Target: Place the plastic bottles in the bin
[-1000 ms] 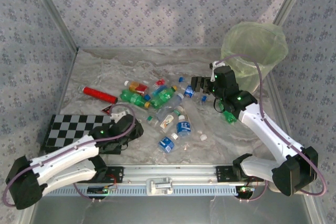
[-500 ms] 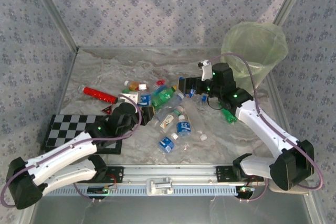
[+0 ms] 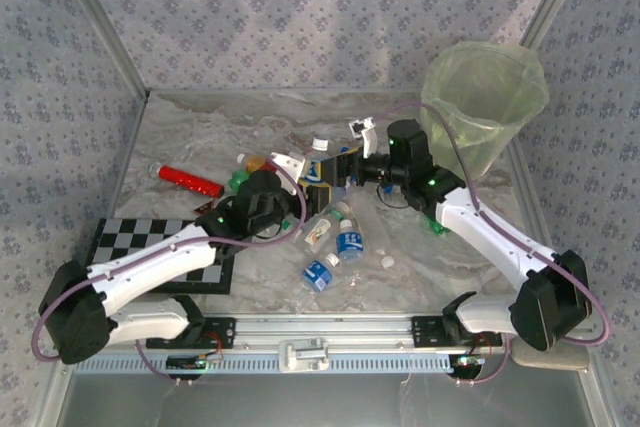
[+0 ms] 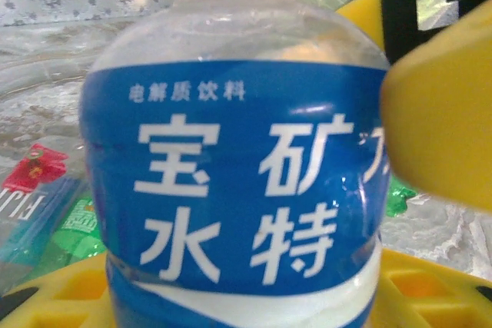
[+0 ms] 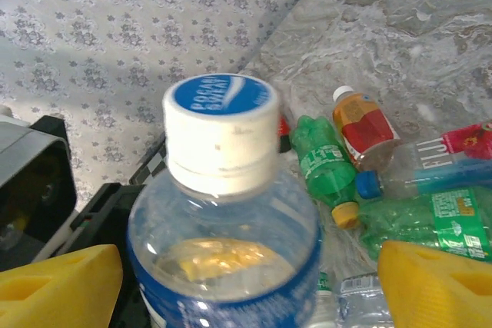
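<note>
Marbled grey table (image 3: 200,127). Left tool (image 3: 308,179) clenches a clear, blue-labelled bottle (image 4: 238,190). Right tool (image 5: 250,274) is released, yellow fingers (image 5: 54,282) spread either side of it. Beyond lie green and orange bottles (image 5: 323,163); translucent round bin (image 3: 485,97) behind right tool.

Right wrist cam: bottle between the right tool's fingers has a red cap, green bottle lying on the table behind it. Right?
No. The cap on the bottle at the right tool is white with a blue top, not red; the right wrist view shows it. The green bottle does lie on the table behind it.
</note>
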{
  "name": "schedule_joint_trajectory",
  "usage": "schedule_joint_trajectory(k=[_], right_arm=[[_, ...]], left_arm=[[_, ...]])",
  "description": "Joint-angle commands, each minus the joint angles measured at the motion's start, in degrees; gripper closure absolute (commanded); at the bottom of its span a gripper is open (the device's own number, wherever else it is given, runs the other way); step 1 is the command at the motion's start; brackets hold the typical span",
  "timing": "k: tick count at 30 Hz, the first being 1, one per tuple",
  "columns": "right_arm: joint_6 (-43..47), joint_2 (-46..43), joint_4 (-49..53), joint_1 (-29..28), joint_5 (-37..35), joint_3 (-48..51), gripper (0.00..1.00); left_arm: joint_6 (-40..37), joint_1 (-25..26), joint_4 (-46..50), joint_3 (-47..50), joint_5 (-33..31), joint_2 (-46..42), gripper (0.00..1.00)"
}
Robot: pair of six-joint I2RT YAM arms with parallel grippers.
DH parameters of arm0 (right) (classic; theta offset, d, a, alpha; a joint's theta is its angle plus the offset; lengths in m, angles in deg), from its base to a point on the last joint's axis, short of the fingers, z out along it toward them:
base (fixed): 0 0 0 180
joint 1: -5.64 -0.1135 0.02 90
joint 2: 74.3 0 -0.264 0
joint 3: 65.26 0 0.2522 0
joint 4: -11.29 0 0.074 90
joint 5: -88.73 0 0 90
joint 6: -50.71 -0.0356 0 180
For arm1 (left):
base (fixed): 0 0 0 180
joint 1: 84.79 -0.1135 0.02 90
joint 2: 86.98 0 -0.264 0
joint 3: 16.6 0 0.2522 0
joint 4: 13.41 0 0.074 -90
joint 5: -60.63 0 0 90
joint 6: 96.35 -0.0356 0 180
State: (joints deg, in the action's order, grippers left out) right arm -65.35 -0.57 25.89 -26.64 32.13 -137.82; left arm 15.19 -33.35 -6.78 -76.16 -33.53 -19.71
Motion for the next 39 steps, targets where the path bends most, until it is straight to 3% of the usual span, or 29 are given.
schedule_joint_trajectory(k=[1,9,16,19,21,25,28,32,35,39], right_arm=[[-0.7,0.6,-1.9,-0.7,2.1,-1.4,0.13],[-1.3,1.9,-3.3,-0.7,2.5,-0.9,0.18],[-1.2,2.6,-3.3,-0.2,2.3,-0.5,0.35],[-1.4,2.2,-4.1,0.2,1.9,0.0,0.39],[-1.5,1.7,-4.3,0.6,1.6,0.3,0.4],[1.7,-0.6,0.5,2.2,-1.6,-0.6,0.41],[6.5,-3.1,8.6,4.1,-8.7,-3.4,0.41],[12.8,-6.1,18.7,6.9,-20.0,-9.0,0.41],[15.4,-8.1,20.5,9.8,-24.0,-14.4,0.41],[16.9,-9.2,21.5,14.7,-26.1,-19.6,0.41]], left_arm=[[-1.5,-0.2,-4.5,-3.1,3.5,1.2,0.46],[-0.2,-0.2,-6.4,-3.5,5.3,3.0,0.46],[0.2,-0.2,-6.6,-3.3,5.3,2.6,0.42],[0.9,-0.2,-6.7,-3.0,4.8,2.1,0.28],[1.8,-0.3,-6.7,-2.7,4.1,1.5,0.13],[3.0,-0.6,-6.1,-1.7,2.8,-0.4,0.01],[4.0,-0.6,-5.0,-0.5,-0.4,-2.4,0.0],[9.9,-0.7,1.3,1.3,-12.0,-4.8,0.0],[17.6,-1.2,8.6,2.6,-19.4,-5.2,0.0],[22.9,-1.6,11.6,5.0,-20.0,-4.6,0.0]])
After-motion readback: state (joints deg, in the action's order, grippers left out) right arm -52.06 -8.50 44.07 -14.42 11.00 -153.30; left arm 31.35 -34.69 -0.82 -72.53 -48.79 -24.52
